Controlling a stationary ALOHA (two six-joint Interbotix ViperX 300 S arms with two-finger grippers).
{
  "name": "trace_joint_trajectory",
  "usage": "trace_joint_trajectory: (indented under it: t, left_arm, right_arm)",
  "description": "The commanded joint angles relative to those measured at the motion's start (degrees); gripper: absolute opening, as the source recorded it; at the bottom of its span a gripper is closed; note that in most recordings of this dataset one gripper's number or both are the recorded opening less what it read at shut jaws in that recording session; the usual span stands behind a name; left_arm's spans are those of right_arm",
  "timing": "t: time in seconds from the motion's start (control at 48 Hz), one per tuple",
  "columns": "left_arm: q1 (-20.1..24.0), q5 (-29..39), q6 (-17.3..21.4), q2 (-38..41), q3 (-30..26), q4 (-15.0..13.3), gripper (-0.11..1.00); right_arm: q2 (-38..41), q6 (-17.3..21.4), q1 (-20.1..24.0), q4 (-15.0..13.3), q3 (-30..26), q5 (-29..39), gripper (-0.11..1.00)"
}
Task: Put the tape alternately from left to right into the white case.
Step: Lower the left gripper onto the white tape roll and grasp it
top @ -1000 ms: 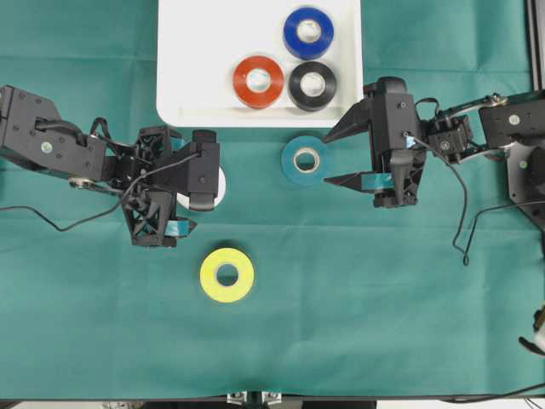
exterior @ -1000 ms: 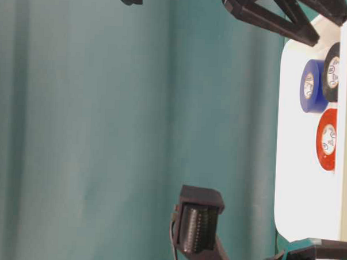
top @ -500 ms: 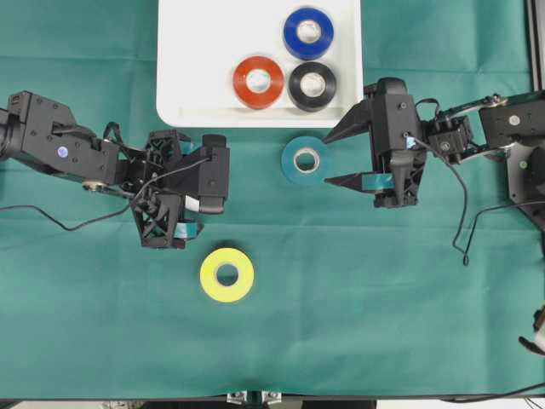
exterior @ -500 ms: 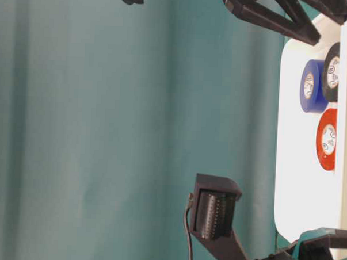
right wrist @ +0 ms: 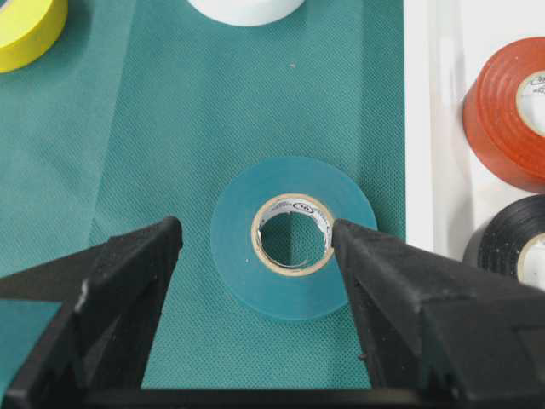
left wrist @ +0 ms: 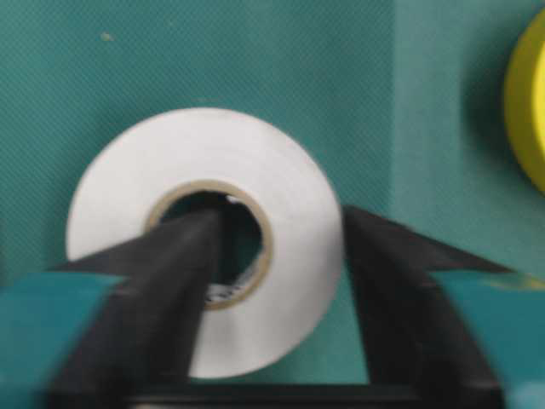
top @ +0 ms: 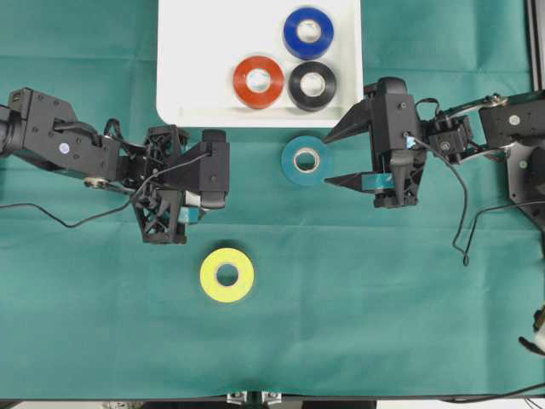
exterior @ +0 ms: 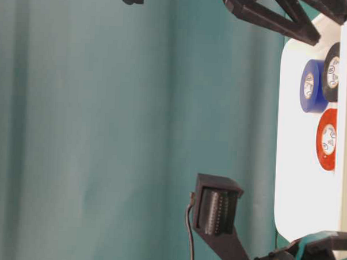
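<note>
The white case (top: 196,60) lies at the top centre of the green cloth (top: 383,298) and holds three rolls so far: blue roll (top: 308,32) nearest the far rim, with red roll (top: 258,81) and black roll (top: 312,85) side by side just in front of it, all grouped toward the case's right half (the left half is bare white). Three rolls are outside the case. The white roll (left wrist: 204,239) sits on the cloth below the case's left corner, mostly hidden under the left gripper (top: 192,198) in the overhead view; the left wrist view shows one finger down through its core and the other against its outer wall, so the jaws are clamped across the roll's wall, with the roll apparently on the cloth and not yet raised. The teal roll (top: 306,159) lies flat just below the case's front rim, and the right gripper (top: 345,158) hovers by it with jaws spread wide, one finger on each side in the right wrist view, touching nothing. The yellow roll (top: 226,274) lies well apart from both grippers, lower on the cloth, untouched. Judgement: roughly half done, three in and three left; the white roll looks to be the one in hand, the teal one next.
</note>
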Motion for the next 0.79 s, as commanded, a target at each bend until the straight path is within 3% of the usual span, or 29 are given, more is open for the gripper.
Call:
trace_joint_trajectory:
  t: [0.0, 0.062, 0.417, 0.771]
  left_arm:
    - [0.35, 0.09, 0.26, -0.7, -0.35, 0.09, 0.02]
    - [0.62, 0.09, 0.26, -0.79, -0.35, 0.09, -0.03]
    - [0.7, 0.18, 0.18, -1.93, -0.53, 0.09, -0.03]
    - [0.53, 5.45, 0.26, -11.16, -0.18, 0.09, -0.03]
  right_arm:
    - [-0.35, 0.0, 0.09, 0.0, -0.7, -0.44, 0.78]
    - [-0.35, 0.0, 0.09, 0.0, -0.7, -0.44, 0.78]
    - [-0.35, 0.0, 0.09, 0.0, -0.7, -0.44, 0.78]
    - [-0.35, -0.09, 0.09, 0.0, -0.62, -0.44, 0.78]
